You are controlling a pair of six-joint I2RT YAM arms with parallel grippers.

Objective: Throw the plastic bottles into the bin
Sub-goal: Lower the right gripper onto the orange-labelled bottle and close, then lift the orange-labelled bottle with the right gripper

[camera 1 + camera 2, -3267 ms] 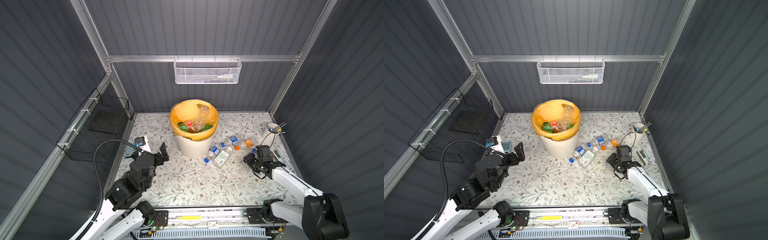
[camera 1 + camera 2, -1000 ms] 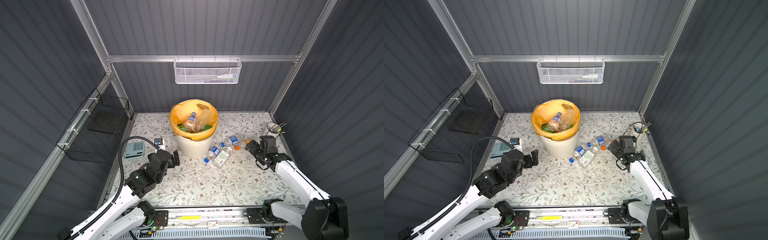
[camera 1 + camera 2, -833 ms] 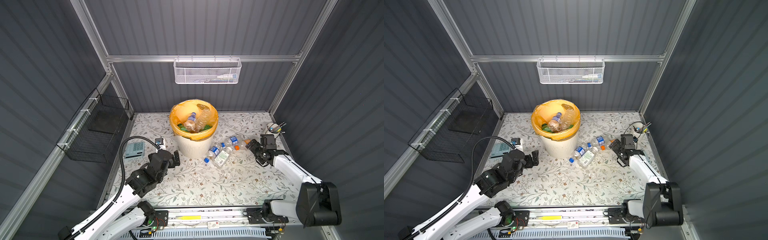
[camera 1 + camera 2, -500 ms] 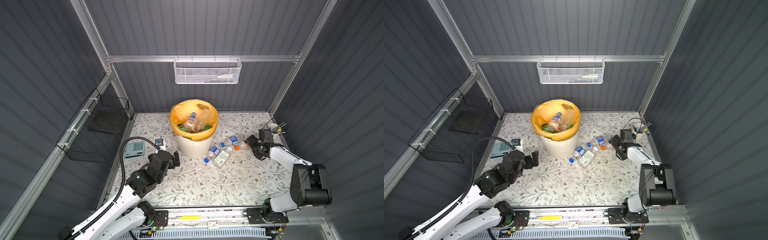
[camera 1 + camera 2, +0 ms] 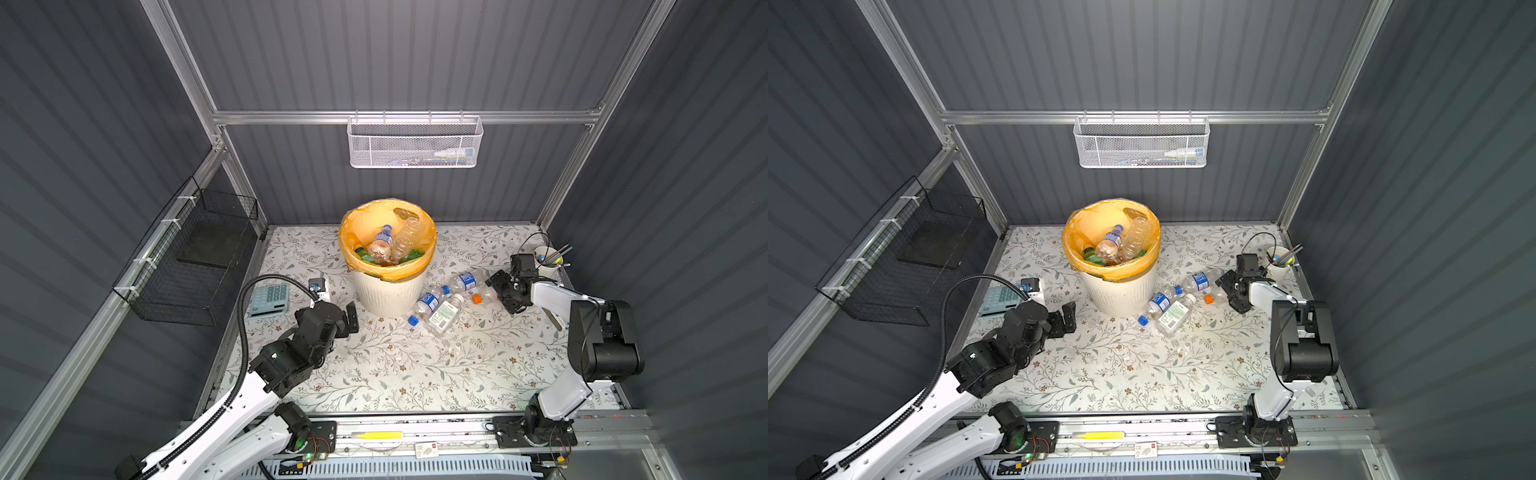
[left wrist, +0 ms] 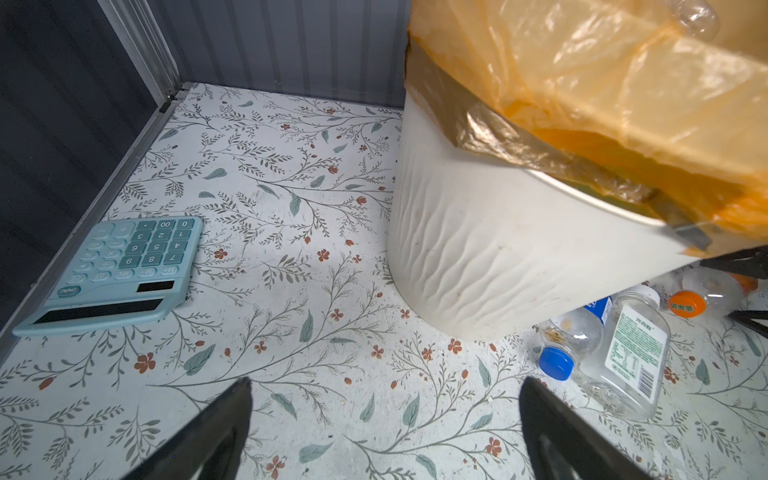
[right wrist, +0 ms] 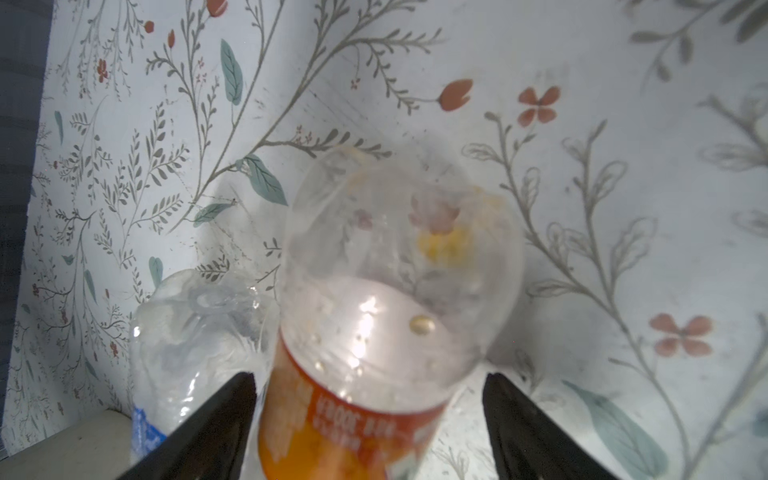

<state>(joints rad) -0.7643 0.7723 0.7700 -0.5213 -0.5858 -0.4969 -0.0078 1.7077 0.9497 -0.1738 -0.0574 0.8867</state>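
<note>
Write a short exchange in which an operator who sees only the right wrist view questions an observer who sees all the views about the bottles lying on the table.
Operator: The orange-labelled bottle lies between the right gripper jaws. How many bottles are out?
Observer: Four lie on the table, as both top views show.
Operator: Is the left gripper free to help?
Observer: Its jaws are open and empty, on the far side of the bin from those bottles.
</note>
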